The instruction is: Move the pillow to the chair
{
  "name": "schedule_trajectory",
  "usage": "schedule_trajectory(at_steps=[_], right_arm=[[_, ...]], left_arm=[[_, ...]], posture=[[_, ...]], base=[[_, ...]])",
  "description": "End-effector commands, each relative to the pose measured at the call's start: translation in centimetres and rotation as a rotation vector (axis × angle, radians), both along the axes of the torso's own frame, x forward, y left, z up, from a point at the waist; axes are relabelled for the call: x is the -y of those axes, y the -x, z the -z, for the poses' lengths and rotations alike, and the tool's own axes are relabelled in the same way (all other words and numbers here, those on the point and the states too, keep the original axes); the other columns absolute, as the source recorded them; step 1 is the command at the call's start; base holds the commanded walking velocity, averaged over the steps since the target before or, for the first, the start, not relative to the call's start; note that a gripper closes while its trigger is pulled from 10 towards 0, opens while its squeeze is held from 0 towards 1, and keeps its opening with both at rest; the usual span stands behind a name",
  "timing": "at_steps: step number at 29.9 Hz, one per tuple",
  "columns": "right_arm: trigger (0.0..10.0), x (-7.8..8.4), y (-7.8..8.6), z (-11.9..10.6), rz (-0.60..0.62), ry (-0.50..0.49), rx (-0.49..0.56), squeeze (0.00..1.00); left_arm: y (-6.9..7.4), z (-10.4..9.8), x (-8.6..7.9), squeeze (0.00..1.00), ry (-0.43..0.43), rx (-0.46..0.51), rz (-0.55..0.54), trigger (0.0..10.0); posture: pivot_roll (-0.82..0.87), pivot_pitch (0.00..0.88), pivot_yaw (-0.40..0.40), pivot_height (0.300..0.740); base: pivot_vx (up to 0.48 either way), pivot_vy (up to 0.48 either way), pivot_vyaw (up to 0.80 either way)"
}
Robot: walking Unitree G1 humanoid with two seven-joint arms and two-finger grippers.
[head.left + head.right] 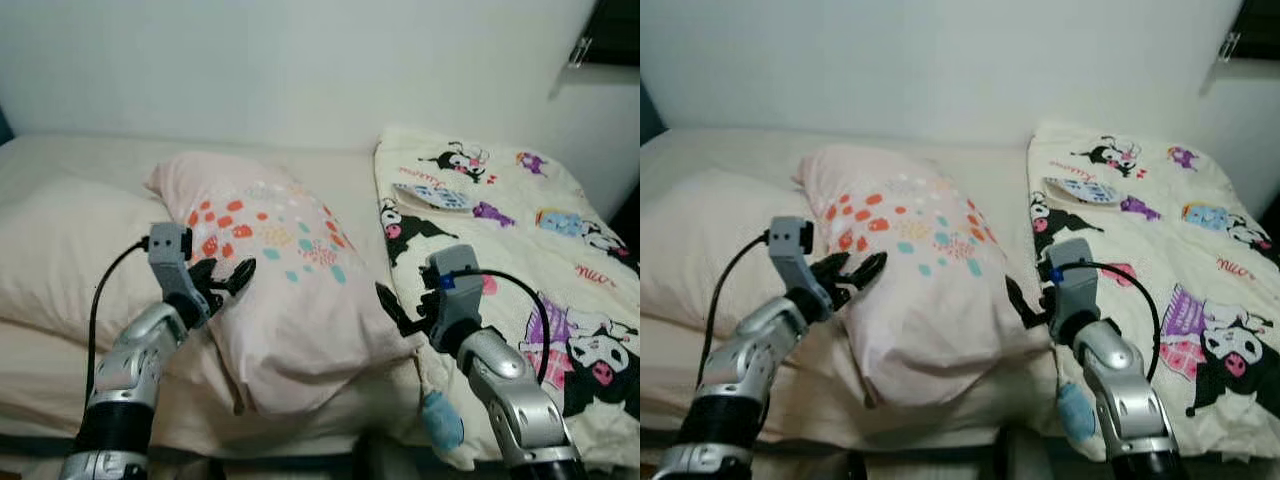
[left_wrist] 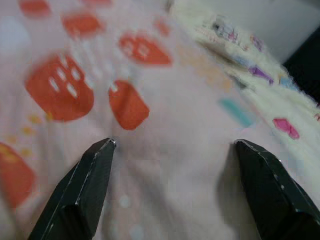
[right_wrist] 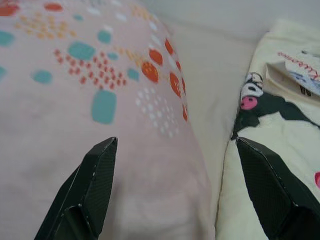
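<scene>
A pale pink pillow (image 1: 285, 290) with orange and teal spots lies on the bed, its near end hanging toward the front edge. My left gripper (image 1: 222, 277) is open against the pillow's left side, the fingers (image 2: 85, 190) spread over the spotted cloth (image 2: 165, 130). My right gripper (image 1: 395, 310) is open at the pillow's right edge, between the pillow (image 3: 75, 100) and a cartoon-print blanket (image 3: 280, 130).
The cream blanket (image 1: 520, 250) with black-and-white cartoon figures covers the right of the bed. A second plain cream pillow (image 1: 60, 250) lies at the left. A white wall (image 1: 300, 60) stands behind the bed. The mattress edge (image 1: 300, 430) runs along the front.
</scene>
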State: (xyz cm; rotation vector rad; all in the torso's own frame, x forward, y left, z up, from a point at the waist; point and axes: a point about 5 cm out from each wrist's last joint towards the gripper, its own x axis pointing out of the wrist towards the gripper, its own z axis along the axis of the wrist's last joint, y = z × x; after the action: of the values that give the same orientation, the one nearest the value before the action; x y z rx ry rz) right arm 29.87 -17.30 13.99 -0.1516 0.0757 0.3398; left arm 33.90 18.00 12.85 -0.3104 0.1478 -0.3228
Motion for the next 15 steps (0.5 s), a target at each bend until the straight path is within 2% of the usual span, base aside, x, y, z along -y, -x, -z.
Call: schedule_trajectory(at_steps=[1, 5, 9, 12, 14, 15], right_arm=[[10.0, -0.7, 0.1, -0.3, -0.034, -0.001, 0.006, 0.00], [10.0, -0.9, 0.2, -0.4, -0.048, 0.002, 0.009, 0.00], [10.0, -1.0, 0.4, -0.7, -0.068, 0.004, 0.024, 0.00], [10.0, -0.9, 0.4, -0.8, -0.075, 0.006, 0.030, 0.00], [10.0, -0.9, 0.4, -0.7, -0.075, 0.009, 0.028, 0.00], [10.0, -0.9, 0.4, -0.7, -0.075, 0.009, 0.028, 0.00]], left_arm=[[0.1, 1.4, 0.1, 0.00, 0.012, -0.089, 0.009, 10.0], [0.2, 1.9, 0.4, 0.00, 0.039, -0.105, 0.037, 10.0], [0.5, 1.9, 1.0, 0.00, 0.101, -0.098, 0.093, 10.0], [0.9, 0.8, 2.4, 0.00, 0.182, -0.059, 0.217, 10.0], [1.1, 0.3, 3.2, 0.00, 0.203, -0.061, 0.284, 10.0], [1.1, 0.3, 3.2, 0.00, 0.203, -0.061, 0.284, 10.0]], posture=[[-0.11, 0.000, -0.057, 0.530], [-0.11, 0.000, -0.056, 0.520], [-0.12, 0.000, -0.055, 0.511], [-0.12, 0.000, -0.056, 0.511], [-0.12, 0.000, -0.057, 0.511], [-0.12, 0.000, -0.057, 0.511]], base=[[0.000, 0.000, 0.00], [0.000, 0.000, 0.00], [0.000, 0.000, 0.00], [0.000, 0.000, 0.00], [0.000, 0.000, 0.00], [0.000, 0.000, 0.00]])
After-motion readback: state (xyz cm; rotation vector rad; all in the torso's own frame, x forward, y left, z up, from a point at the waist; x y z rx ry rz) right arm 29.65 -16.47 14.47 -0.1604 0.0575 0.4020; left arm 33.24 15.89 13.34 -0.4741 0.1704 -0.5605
